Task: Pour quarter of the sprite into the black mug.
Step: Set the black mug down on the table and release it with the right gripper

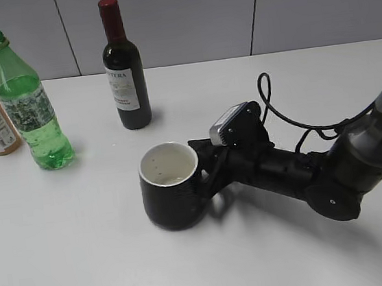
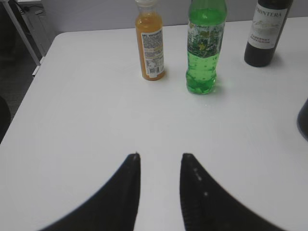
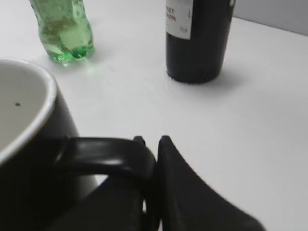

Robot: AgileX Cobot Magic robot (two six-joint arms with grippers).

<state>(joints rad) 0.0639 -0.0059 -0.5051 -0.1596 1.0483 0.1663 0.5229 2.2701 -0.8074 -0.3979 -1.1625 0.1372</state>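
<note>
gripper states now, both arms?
Left gripper: open, empty, sprite ahead of it.
Right gripper: shut on the black mug handle.

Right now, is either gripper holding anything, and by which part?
The right gripper is shut on the black mug, pinching its handle. The left gripper is open over bare table, holding nothing.

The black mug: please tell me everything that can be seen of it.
The black mug is squat and matte black outside, white inside, ceramic by its look. It stands upright on the white table, near the middle, in front of the wine bottle. Its inside looks nearly empty, with a few small dark specks on the wall. Its small black handle points right, and the right gripper is shut on it. Nothing else touches it.
</note>
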